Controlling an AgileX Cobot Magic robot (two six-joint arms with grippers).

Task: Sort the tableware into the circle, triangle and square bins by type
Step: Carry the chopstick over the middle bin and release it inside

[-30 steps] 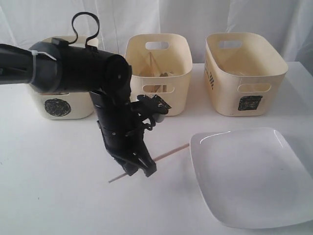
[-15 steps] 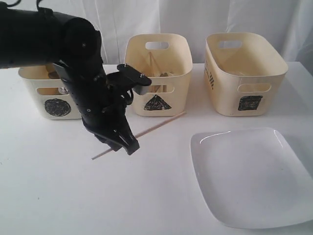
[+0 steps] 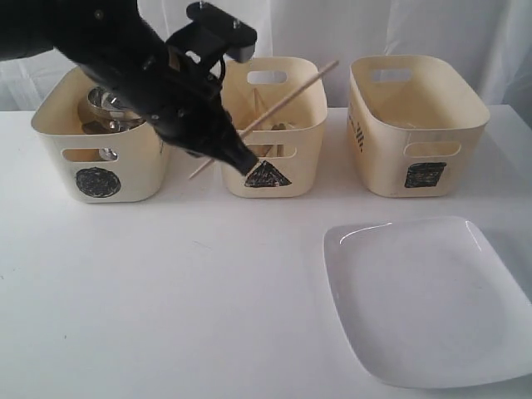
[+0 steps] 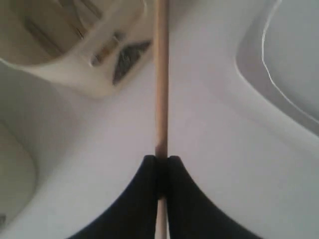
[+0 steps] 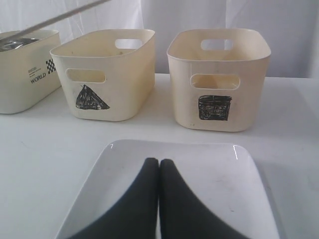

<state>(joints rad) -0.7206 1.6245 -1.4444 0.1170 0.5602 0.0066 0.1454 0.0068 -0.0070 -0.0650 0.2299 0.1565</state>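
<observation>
My left gripper (image 3: 241, 160) is shut on a single wooden chopstick (image 3: 287, 93), lifted in the air in front of the triangle bin (image 3: 299, 179); the stick slants up over that bin's rim. In the left wrist view the chopstick (image 4: 160, 74) runs out from between the closed fingertips (image 4: 149, 167). Steel mugs or bowls (image 3: 106, 106) lie in the circle bin (image 3: 133, 174). The square bin (image 3: 378, 179) stands at the right. The large white square plate (image 3: 420, 299) lies on the table at front right. My right gripper (image 5: 159, 162) is shut and empty, held in the air short of the plate (image 5: 209, 164).
A white curtain hangs behind the three bins. The triangle bin (image 5: 134, 74) holds wooden and other utensils, partly seen. White tabletop (image 3: 166, 299) spreads at front left.
The left arm has risen and swung back toward the bins, carrying the chopstick from just above the table up to the triangle bin's rim.
</observation>
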